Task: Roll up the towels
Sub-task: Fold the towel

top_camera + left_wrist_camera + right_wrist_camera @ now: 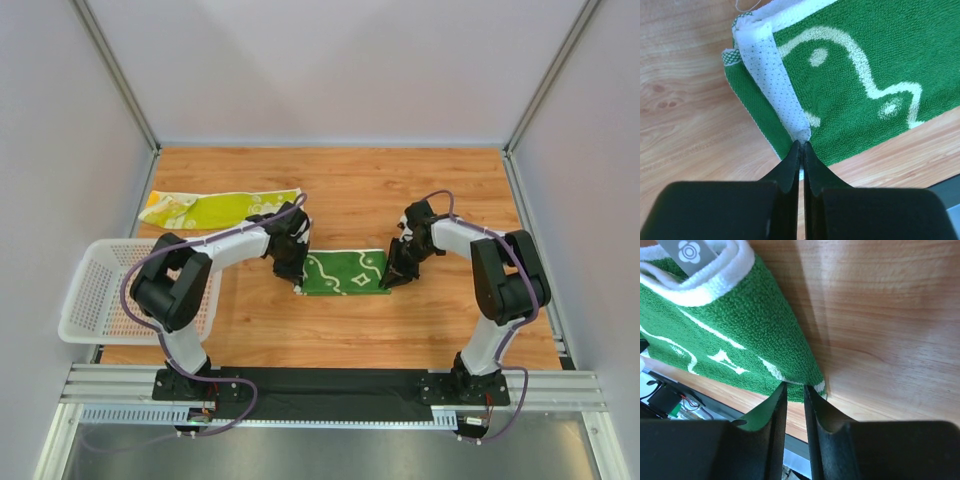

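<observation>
1. A white basket (85,300) sits at the near left of the wood table (400,330). It hangs a bit over the table's left side.
2. The green towel (345,272) with white swirls lies in the middle of the table, between the two arms. It makes a strip that runs from left to right.
3. The left gripper (801,145) is at the towel's left end. Its jaws are pressed tight together and pinch the white dotted fold at the near left corner.
4. The right gripper (795,387) is at the towel's right end. Its jaws stand a little apart, with the near right corner at their tips. I cannot tell if they squeeze it.
5. The yellow towel (220,208) lies at the far left, well apart from the green one.
</observation>
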